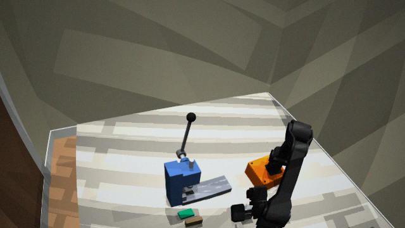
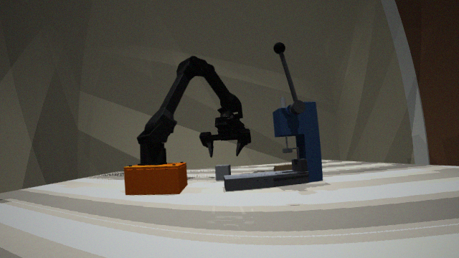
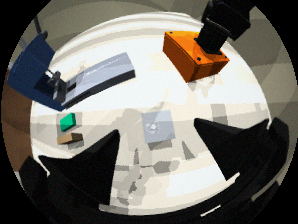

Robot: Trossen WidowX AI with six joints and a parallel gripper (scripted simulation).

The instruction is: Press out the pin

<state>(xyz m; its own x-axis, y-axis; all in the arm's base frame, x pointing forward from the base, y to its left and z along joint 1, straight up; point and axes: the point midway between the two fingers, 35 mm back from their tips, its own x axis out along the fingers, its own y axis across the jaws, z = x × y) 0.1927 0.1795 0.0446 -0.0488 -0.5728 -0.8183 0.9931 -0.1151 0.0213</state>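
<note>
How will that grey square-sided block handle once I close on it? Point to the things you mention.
The grey square-sided block [image 2: 223,173] [image 3: 161,131] looks rigid, so it probably won't squash. Its flat sides should grip evenly. Sitting on a flat face, it seems likelier to slide than roll if nudged.

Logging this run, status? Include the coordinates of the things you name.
Jaws open, nothing held, above gray block [image 2: 223,173] [image 3: 159,126]. Block on table, off press bed [image 1: 210,189] [image 2: 251,182] [image 3: 107,75]. Lever [image 1: 186,136] [image 2: 288,77] up. Nothing seen between jaws and block.

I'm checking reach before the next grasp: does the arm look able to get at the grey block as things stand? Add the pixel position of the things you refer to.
Probably yes: the pincer [image 2: 224,156] [image 3: 157,127] is open above the grey block [image 2: 223,173] [image 3: 159,127], with nothing visible between them, and the press [image 1: 173,187] [image 2: 315,143] [image 3: 31,70] stands off to one side.
</note>
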